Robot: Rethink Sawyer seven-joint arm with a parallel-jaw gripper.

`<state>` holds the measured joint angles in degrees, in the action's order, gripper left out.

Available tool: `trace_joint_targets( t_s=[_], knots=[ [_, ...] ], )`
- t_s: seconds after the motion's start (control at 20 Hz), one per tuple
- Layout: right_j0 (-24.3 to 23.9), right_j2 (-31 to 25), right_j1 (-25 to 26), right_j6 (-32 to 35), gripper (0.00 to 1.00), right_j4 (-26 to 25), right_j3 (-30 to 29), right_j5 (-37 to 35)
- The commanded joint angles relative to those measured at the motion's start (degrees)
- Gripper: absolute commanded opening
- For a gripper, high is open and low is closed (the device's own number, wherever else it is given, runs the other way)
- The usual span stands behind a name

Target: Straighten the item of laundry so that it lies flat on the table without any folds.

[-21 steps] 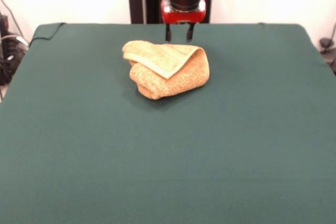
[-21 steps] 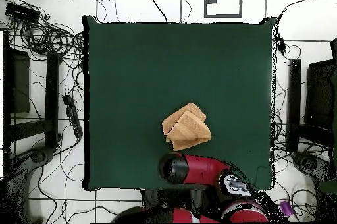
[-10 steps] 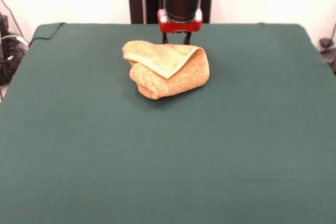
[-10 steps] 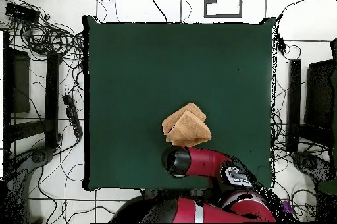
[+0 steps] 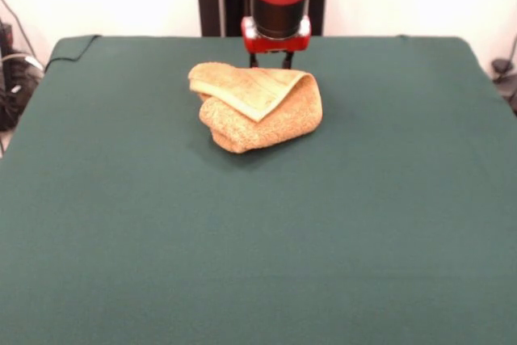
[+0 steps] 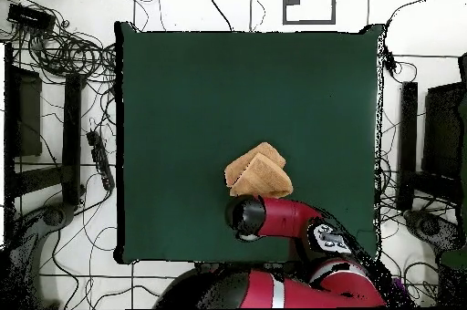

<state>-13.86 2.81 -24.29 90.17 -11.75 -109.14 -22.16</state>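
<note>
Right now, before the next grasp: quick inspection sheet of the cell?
Surface: table covered in dark green fabric, cloth smooth, bare apart from the towel and a thin cable.
Job's things: towel not flat, folded over itself into a thick bundle, a border band showing on the top layer.
Clutter: nothing but the thin cable seen on the table.
Hand: hand just behind the towel's far edge, fingers apart, holding nothing; in the overhead view the arm covers the towel's edge on the robot's side.
Cables: many loose cables on the floor around the table, one thin one over its far left corner.
Surroundings: pale wall behind, black gear on the floor beside the table.
</note>
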Motion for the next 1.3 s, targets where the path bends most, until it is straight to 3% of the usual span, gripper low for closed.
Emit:
trace_joint_targets(
  t_s=[0.05,0.25,0.9,1.15,1.3],
  knots=[
    [-0.23,-6.78,2.42,4.26,1.0,0.6,6.52,-0.1],
    [-0.06,-7.05,0.55,4.06,1.0,1.2,5.81,-2.56],
    [0.61,-7.54,-7.23,2.38,1.0,3.24,7.5,-20.04],
    [0.69,-7.71,-7.9,2.04,1.0,1.93,7.87,-20.44],
    [1.04,-7.61,-11.13,2.32,1.0,1.82,6.64,-20.24]
  ],
)
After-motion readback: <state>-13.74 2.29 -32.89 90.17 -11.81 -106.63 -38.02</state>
